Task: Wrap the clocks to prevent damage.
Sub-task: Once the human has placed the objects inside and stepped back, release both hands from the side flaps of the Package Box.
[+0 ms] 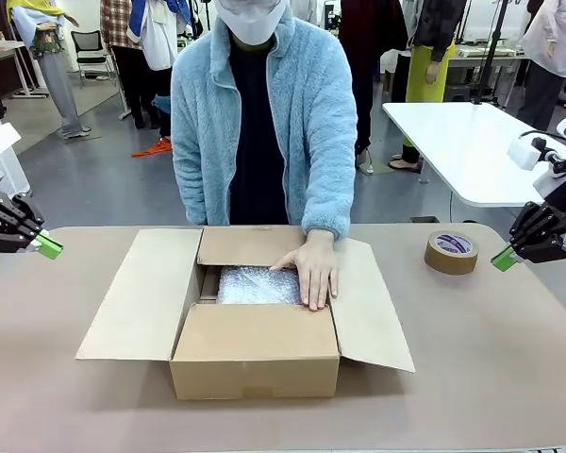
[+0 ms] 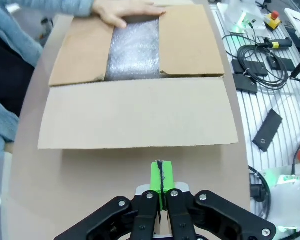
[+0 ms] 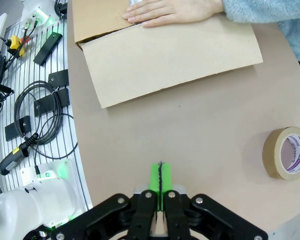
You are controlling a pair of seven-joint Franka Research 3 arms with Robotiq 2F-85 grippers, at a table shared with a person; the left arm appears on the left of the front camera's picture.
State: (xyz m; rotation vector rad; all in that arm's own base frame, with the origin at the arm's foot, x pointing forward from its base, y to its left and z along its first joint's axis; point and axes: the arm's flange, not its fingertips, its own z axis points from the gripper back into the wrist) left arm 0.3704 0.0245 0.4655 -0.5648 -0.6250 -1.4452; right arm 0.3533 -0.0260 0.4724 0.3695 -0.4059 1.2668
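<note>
Across the lower half of the front view, a tan bench [image 1: 509, 377] with rounded corners. At its centre, an open cardboard box [image 1: 255, 363], side flaps spread wide toward picture left and right, near and far flaps lying partly over the opening. Behind the box, at top centre, a person in a light blue fleece [image 1: 302, 113] at the bench's far edge. Down in the gap between the flaps, a silvery bubble-wrap bundle [image 1: 250, 285] [image 2: 135, 50]; contents hidden by the wrap, so no telling whether a clock sits inside. Flat on the right edge of the box, the person's hand [image 1: 311, 269] [image 2: 122, 9] [image 3: 175, 10], fingers together and pointing toward the near side. Right of the box and well apart from it, a roll of brown tape [image 1: 451, 252] [image 3: 288, 153] lying flat on the bench. At the frame's left edge, the left claw [image 1: 49, 247] [image 2: 161, 180], green pads pressed together on nothing, hovering clear of the box. At the right edge, the right claw [image 1: 503, 259] [image 3: 160, 180], likewise together and empty, near the tape but not touching it.
</note>
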